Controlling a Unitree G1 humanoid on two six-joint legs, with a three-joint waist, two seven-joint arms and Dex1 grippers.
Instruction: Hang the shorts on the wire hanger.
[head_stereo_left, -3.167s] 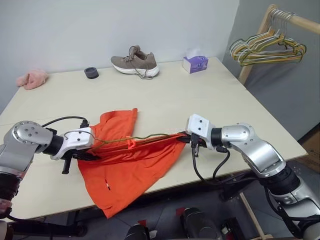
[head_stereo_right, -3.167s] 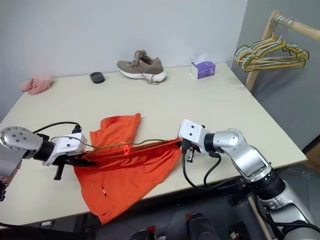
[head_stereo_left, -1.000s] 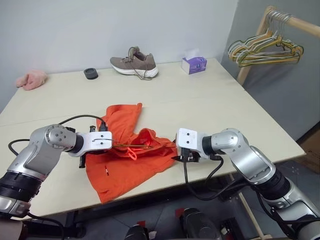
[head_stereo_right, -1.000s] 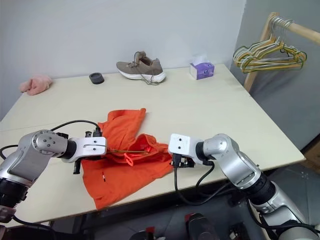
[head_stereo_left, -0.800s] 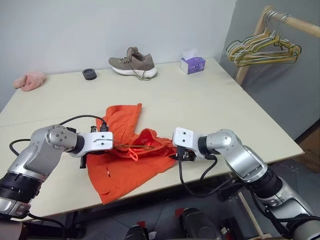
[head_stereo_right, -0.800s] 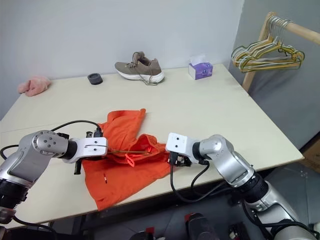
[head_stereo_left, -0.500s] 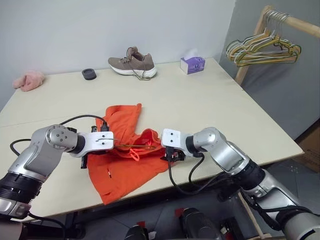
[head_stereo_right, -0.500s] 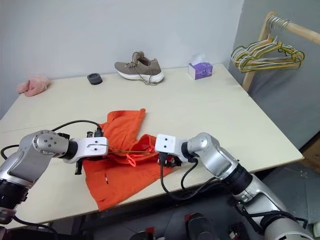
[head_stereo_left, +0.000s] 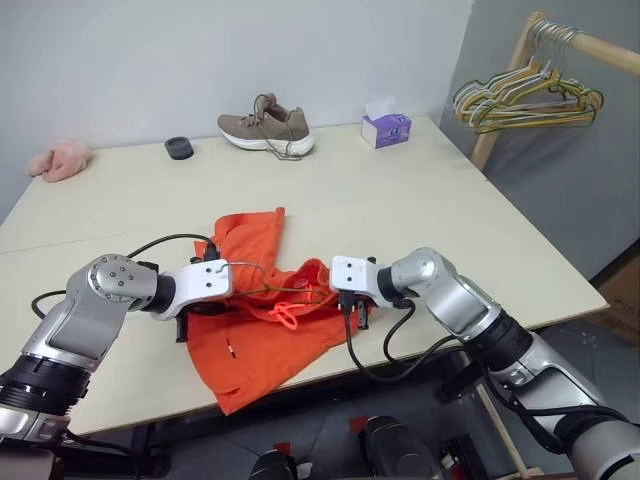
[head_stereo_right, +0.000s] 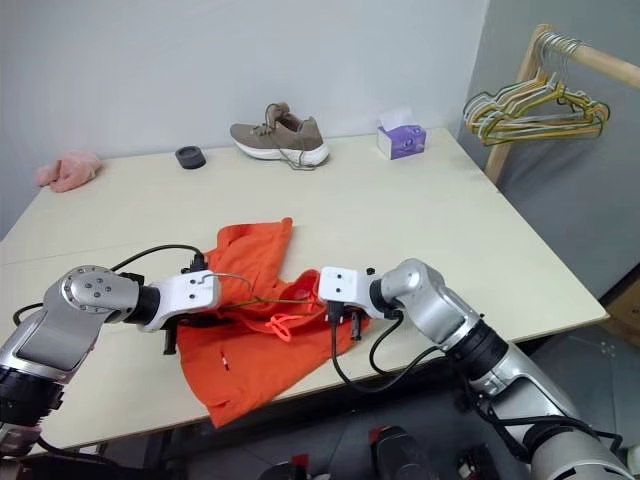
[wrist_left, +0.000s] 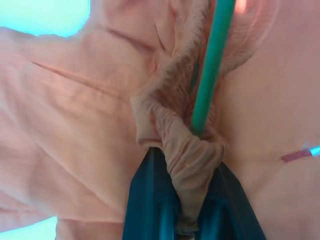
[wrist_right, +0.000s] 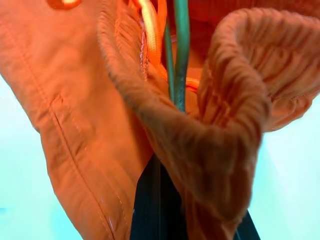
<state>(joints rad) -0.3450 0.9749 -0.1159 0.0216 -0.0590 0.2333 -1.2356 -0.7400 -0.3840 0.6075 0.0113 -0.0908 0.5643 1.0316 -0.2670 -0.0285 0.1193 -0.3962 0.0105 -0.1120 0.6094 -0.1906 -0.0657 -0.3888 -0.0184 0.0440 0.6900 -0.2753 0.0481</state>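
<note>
One pair of shorts (head_stereo_left: 262, 322), one wire hanger (head_stereo_left: 262, 288), two claws at the desk's (head_stereo_left: 420, 205) near edge.

Between the claws, the shorts lie bunched with the hanger threaded through; the left claw (wrist_left: 186, 199) pinches gathered waistband, and the right claw (wrist_right: 165, 200) is clamped tight on waistband fabric. Beyond them: one shoe (head_stereo_left: 268, 126), one tissue box (head_stereo_left: 387, 129).

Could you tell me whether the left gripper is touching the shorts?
Touching: in the left wrist view, the left gripper's fingers pinch the shorts' gathered waistband beside the wire hanger.
</note>
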